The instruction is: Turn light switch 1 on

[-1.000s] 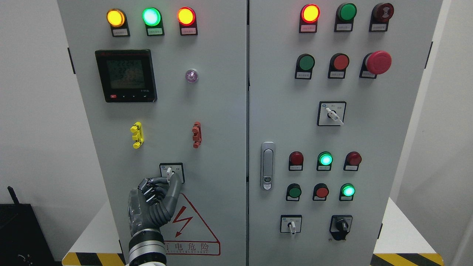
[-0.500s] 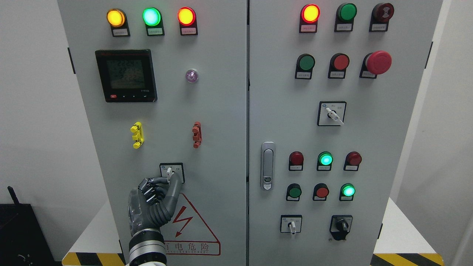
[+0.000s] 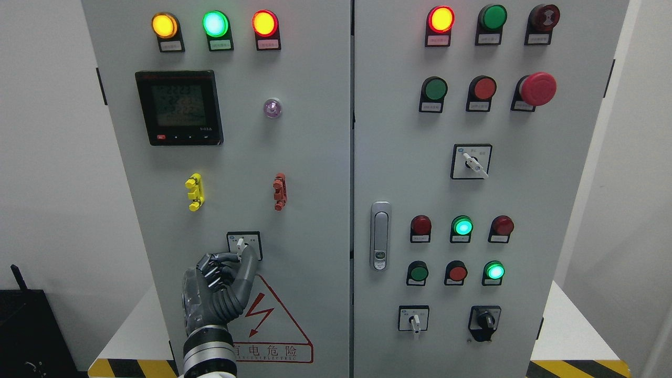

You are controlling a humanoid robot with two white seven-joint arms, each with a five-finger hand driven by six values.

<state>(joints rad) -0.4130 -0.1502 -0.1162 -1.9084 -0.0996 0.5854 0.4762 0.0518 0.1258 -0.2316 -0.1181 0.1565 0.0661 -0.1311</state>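
1. The light switch (image 3: 240,244) sits low on the left door of the grey cabinet (image 3: 315,157), just below and between the yellow clip (image 3: 194,191) and the red clip (image 3: 280,191); it is a small white lever on a white square plate with a black frame, the lever pointing roughly upward, with a slight lean to the left
2. The left hand (image 3: 223,281) comes up from the bottom edge, dark grey with a silver wrist; its fingers are curled in toward the palm while thumb and forefinger reach up and pinch the white lever, so it is grasping the switch
3. Just right of the hand is the red warning triangle (image 3: 275,315) with its lightning bolt, partly covered by the wrist
4. The hand hides the lower edge of the switch plate and the base of the lever; the tiny labels on the plate are too small to read
5. The numbers on the black meter (image 3: 178,107) are dim and hard to make out; so is the print under the amber lamp (image 3: 164,25), the green lamp (image 3: 215,23) and the red lamp (image 3: 264,23), all three glowing at the top of the left door
6. The cabinet's top and foot are cut off by the picture's edges; no right arm shows anywhere
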